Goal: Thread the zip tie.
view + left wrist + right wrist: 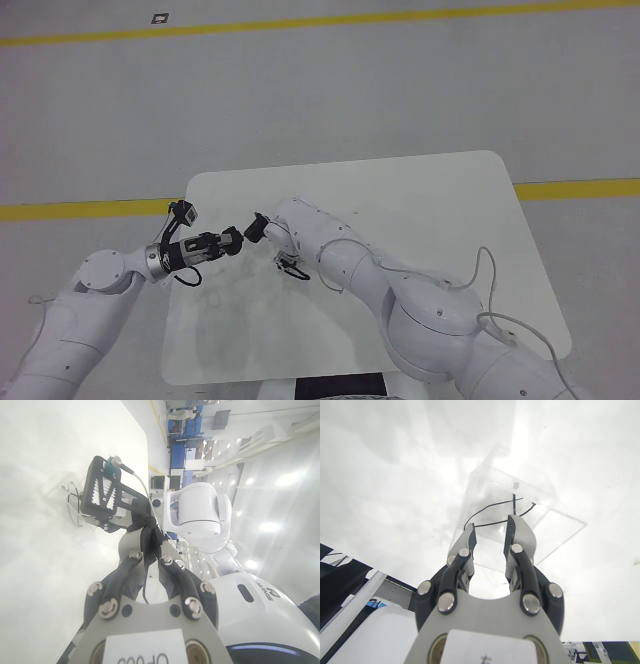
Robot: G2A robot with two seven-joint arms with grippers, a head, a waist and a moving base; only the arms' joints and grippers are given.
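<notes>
- Right wrist view: the right claw (490, 525) has its fingers spread apart, poised over a clear plastic stand (557, 530) on the white table (382, 475).
- The black zip tie (492, 507) loops across that stand, just past the claw's tips.
- The left claw (150, 532) has its fingers pressed together, close to the right arm's wrist; I cannot tell whether it pinches anything.
</notes>
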